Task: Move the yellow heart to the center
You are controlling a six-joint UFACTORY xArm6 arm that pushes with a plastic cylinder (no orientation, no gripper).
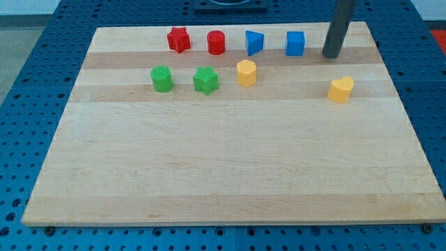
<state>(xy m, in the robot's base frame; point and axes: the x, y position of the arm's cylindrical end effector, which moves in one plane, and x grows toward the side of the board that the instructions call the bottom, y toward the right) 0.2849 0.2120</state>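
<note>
Tip (332, 56) (bare rod, no pincer to open/shut) sits just above yellow heart (341, 90) toward view's top, not touching, prob staged behind it to push down-left to board (209, 174) center, heart near right edge

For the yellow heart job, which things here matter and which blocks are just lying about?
Belongs to the job:
yellow heart, at the view's right
my tip, just above the heart toward the view's top, apart from it

Just lying about:
red star
red cylinder
blue wedge
blue cube
green cylinder
green star
yellow hexagon
</note>
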